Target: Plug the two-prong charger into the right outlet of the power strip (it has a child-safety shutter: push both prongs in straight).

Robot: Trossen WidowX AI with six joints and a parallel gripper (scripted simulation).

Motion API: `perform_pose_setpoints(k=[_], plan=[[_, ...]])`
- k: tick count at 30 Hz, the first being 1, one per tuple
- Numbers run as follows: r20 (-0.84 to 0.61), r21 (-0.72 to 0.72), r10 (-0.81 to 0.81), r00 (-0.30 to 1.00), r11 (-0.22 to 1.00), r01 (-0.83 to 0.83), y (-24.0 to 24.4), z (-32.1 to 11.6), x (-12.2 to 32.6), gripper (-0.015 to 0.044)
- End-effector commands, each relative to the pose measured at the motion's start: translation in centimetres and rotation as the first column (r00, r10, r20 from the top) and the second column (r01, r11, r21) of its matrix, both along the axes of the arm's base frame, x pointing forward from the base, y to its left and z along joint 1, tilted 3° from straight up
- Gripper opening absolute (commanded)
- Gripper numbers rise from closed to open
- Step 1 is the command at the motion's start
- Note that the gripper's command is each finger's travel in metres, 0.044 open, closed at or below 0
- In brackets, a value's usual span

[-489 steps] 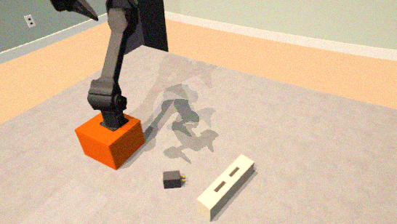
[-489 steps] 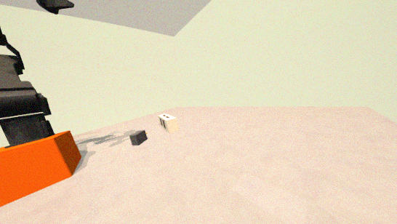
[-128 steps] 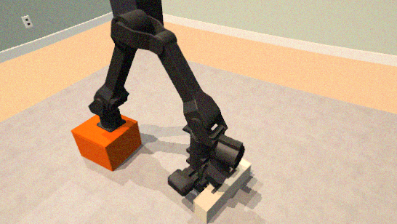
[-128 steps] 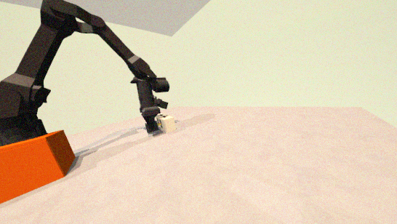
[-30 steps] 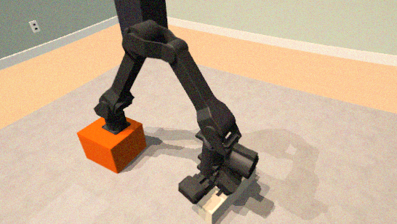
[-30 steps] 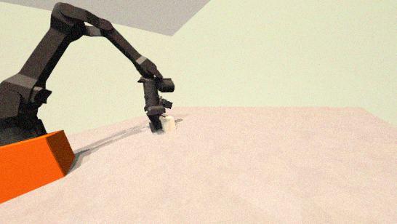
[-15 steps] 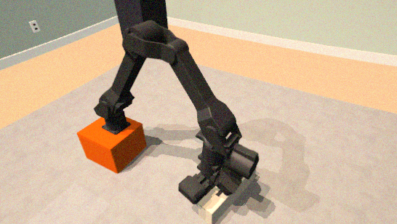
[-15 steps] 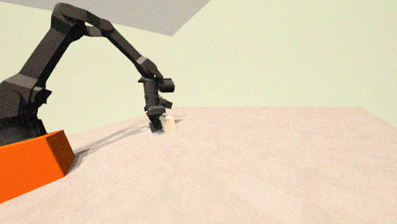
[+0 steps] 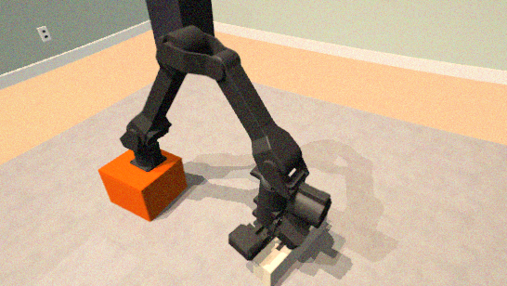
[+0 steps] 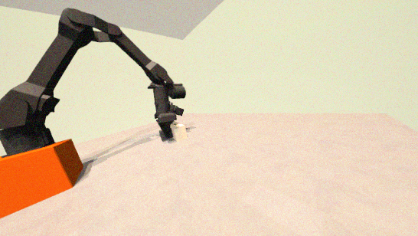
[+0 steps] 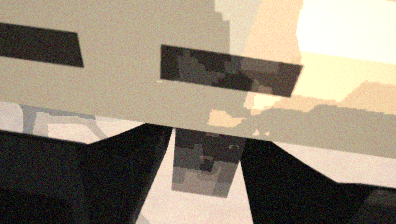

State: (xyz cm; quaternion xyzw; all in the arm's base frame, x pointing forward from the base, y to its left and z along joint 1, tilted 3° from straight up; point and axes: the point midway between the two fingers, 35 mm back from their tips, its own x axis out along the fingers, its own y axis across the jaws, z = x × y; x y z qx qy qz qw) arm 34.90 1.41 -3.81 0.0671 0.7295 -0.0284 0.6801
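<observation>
The cream power strip (image 9: 274,265) (image 10: 181,132) (image 11: 120,95) lies on the floor and fills the upper wrist view. Its face shows two dark slots, a left one (image 11: 37,45) and a right one (image 11: 200,65). My gripper (image 9: 271,239) (image 10: 172,128) (image 11: 206,127) is open, low at the strip, with one finger on each side of the dark grey charger (image 11: 202,172). A thin pale gap shows between the left finger and the charger. The charger's far end meets the strip's lower edge in the wrist view. Its prongs are hidden, so their seating cannot be told. The arm hides the charger in the top and exterior views.
The orange base block (image 9: 144,186) (image 10: 38,168) carries the arm, left of the strip in the top view. A dark column (image 9: 181,19) stands behind the arm. A wall outlet (image 9: 44,33) is far back at the left.
</observation>
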Motion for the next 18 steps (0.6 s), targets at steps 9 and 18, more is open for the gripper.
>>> perform_pose_setpoints(k=[9,18], plan=[[0.003,-0.001,0.000,1.000,1.000,0.000,0.00,0.01,0.00,0.0440],[0.009,-0.001,0.000,1.000,1.000,0.000,0.03,0.00,-0.19,0.0440]])
